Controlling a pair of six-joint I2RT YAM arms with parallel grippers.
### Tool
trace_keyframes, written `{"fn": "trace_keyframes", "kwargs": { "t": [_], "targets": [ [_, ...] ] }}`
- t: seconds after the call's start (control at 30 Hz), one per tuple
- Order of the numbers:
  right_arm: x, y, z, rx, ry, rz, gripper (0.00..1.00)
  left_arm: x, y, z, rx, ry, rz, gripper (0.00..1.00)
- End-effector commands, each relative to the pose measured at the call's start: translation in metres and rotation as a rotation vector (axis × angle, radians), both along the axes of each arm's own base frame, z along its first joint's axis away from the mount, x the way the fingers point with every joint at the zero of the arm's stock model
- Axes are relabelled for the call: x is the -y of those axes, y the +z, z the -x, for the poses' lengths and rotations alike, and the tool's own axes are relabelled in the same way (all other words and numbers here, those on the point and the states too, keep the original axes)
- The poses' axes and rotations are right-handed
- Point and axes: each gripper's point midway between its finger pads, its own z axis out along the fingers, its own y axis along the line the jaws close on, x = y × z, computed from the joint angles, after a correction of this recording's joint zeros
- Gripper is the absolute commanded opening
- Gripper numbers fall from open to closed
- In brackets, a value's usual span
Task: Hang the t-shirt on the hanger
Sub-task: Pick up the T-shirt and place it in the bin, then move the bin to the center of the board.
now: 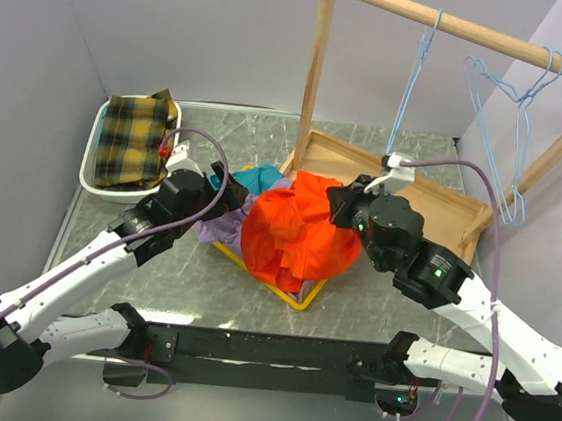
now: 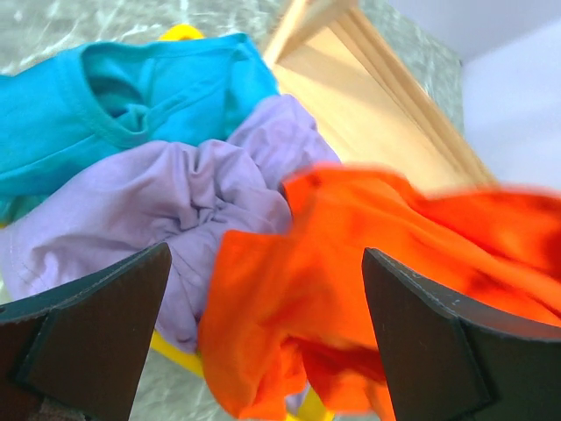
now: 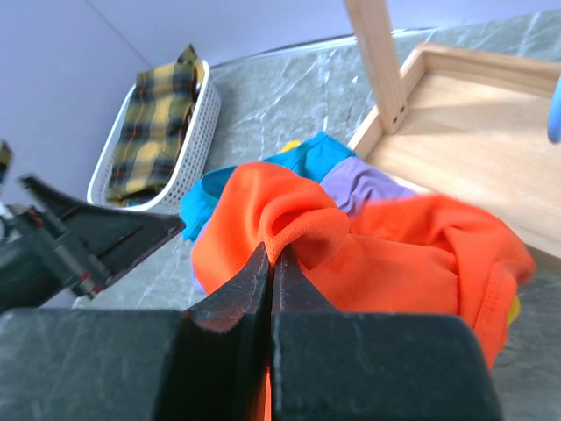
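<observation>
The orange-red t-shirt point(image 1: 297, 230) is bunched and lifted above the yellow tray point(image 1: 304, 299) at the table's middle. My right gripper point(image 1: 338, 202) is shut on a fold of the t-shirt point(image 3: 368, 254), pinching the cloth at its fingertips point(image 3: 270, 254). My left gripper point(image 1: 214, 178) is open and empty, just left of the t-shirt point(image 2: 368, 263), with the cloth showing between its spread fingers point(image 2: 96, 333). Three light-blue wire hangers hang on the wooden rail; one hanger point(image 1: 412, 84) is nearest, two more point(image 1: 516, 125) to the right.
A purple garment point(image 2: 175, 202) and a teal garment point(image 2: 131, 96) lie in the tray beside the t-shirt. A white basket point(image 1: 101, 151) with plaid cloth stands at the back left. The wooden rack base point(image 1: 433, 201) is at the back right.
</observation>
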Motion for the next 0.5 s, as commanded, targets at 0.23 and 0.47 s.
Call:
{"fn": "trace_keyframes", "kwargs": {
  "t": [0.23, 0.47],
  "targets": [
    [0.033, 0.07, 0.003, 0.11, -0.097, -0.069, 0.0, -0.005, -0.059, -0.028, -0.269, 0.236, 0.163, 0.96],
    [0.027, 0.082, 0.002, 0.121, -0.079, -0.071, 0.0, -0.019, -0.112, -0.036, -0.411, 0.445, 0.126, 0.96]
  ]
}}
